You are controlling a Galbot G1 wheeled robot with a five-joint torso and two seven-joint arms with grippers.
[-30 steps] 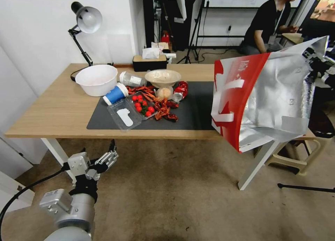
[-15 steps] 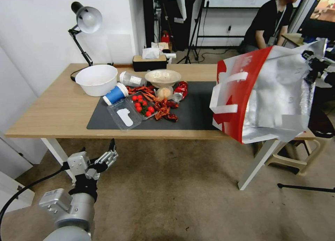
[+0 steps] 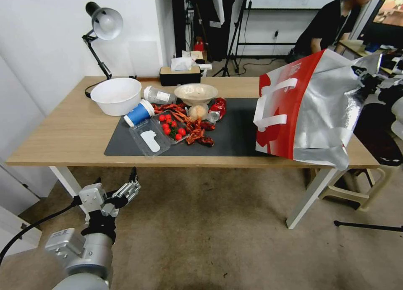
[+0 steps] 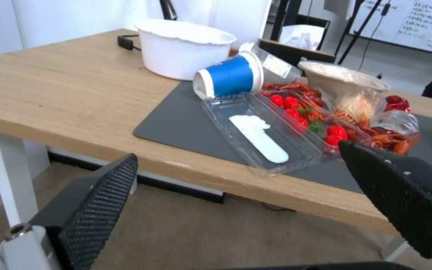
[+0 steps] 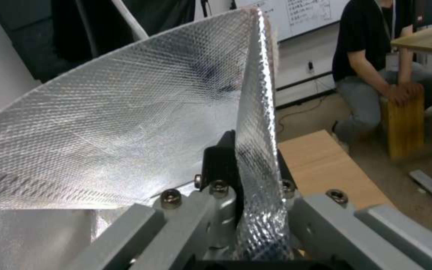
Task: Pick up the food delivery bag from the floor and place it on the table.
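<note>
The food delivery bag (image 3: 310, 109), white and red with silver foil lining, hangs tilted over the right end of the table (image 3: 63, 130). Its lower edge is at the tabletop, beside the dark grey mat (image 3: 235, 134); whether it touches I cannot tell. My right gripper (image 3: 369, 82) is shut on the bag's foil top edge. In the right wrist view the foil bag (image 5: 126, 131) runs between the fingers of the right gripper (image 5: 246, 168). My left gripper (image 3: 130, 187) hangs low over the floor (image 3: 210, 231) in front of the table, open and empty, also seen as the left gripper (image 4: 238, 150).
On the table's left half stand a white bowl (image 3: 116, 95), a tipped blue cup (image 3: 140, 113), a clear tray of tomatoes (image 3: 161, 132), food scraps, a tissue box (image 3: 180, 75) and a desk lamp (image 3: 103, 25). A stool (image 3: 357, 189) stands by the right table leg.
The right gripper has carried the bag down and toward the table; its bottom, which showed below the front edge, now sits at tabletop level. The left arm has stayed still.
</note>
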